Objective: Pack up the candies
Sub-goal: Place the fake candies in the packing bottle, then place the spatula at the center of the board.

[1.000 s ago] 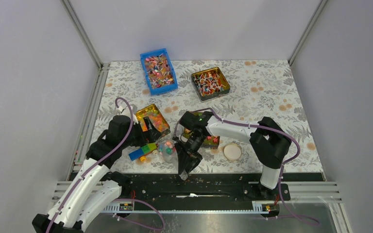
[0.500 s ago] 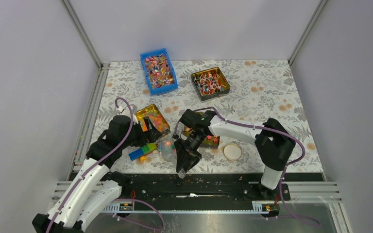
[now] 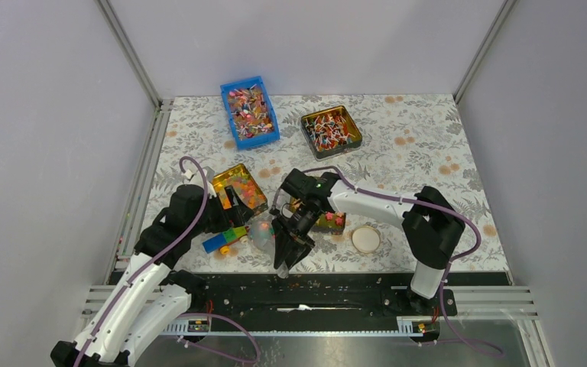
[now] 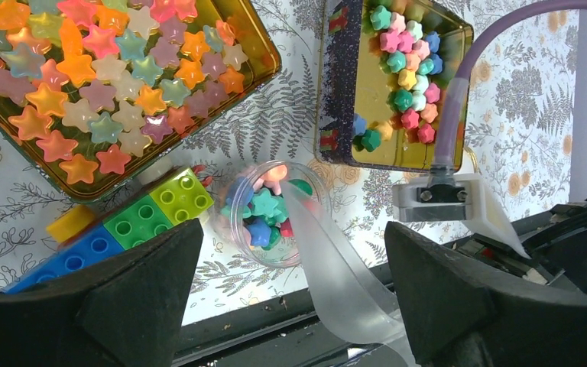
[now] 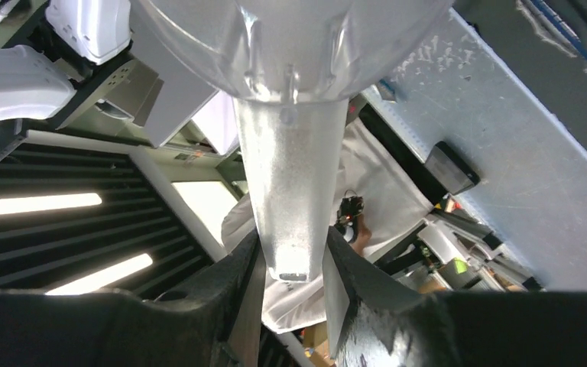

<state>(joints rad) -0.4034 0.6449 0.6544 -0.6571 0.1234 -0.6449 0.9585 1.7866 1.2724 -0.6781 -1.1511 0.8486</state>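
Scoop meets cup at mid-frame on the floral tabletop (image 3: 428, 138)

The gold tin (image 4: 336, 92) at upper right of the left wrist view holds a band of candies (image 4: 407, 76). The left claw (image 4: 294, 256) gapes wide along that view's bottom edge, gripping nothing. The right claw (image 5: 290, 264) pinches narrow on the handle of a clear scoop (image 4: 336, 275), its bowl at the small clear cup (image 4: 237, 222) in mid-frame, where more candies lie

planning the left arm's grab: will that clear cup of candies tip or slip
Probably light and easy to tip: the clear cup is small, holding a few candies. Its smooth, glossy wall looks slippery, so it might slide in the open left gripper.
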